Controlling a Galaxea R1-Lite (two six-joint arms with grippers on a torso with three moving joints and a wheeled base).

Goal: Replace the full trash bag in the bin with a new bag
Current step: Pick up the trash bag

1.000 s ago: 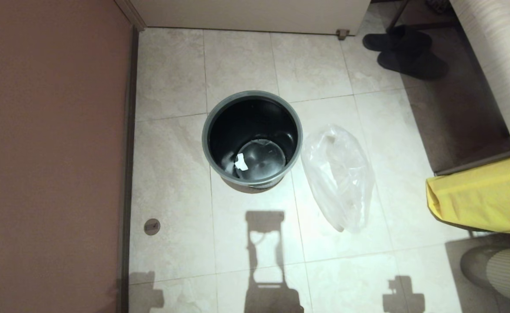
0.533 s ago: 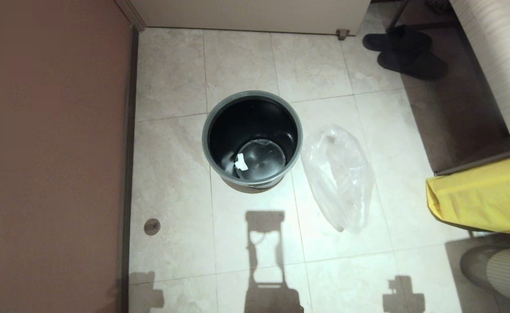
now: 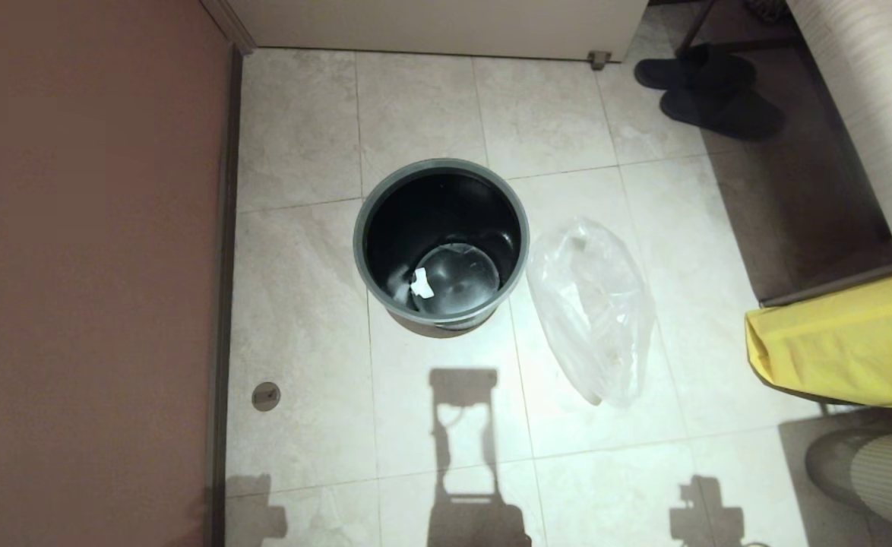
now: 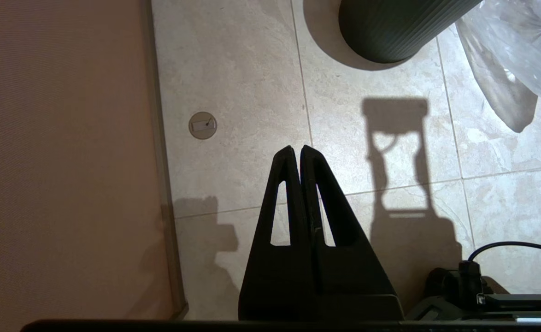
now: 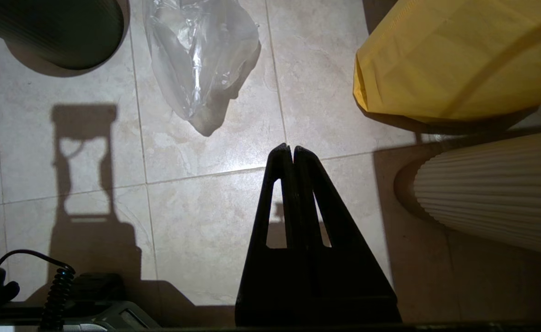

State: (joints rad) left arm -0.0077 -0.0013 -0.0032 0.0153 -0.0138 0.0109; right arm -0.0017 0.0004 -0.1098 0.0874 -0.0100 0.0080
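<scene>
The bin is standing upright on the tiled floor just above the centre of the head view, its glossy black inside showing a small white scrap lying at the bottom. The new bag is lying crumpled on the floor just right of the bin, its upper edge close beside the bin's rim and its narrow end pointing toward the lower part of the frame. At the right edge a yellow sack is hanging, with a pale ribbed container below it in the lower right corner. A pair of dark slippers is sitting at the upper right. Neither arm is showing in the head view. The left tool is hovering clenched and empty over bare tiles, near a round floor plug. The right tool is likewise hanging clenched and empty above the floor, apart from the bag's narrow end.
</scene>
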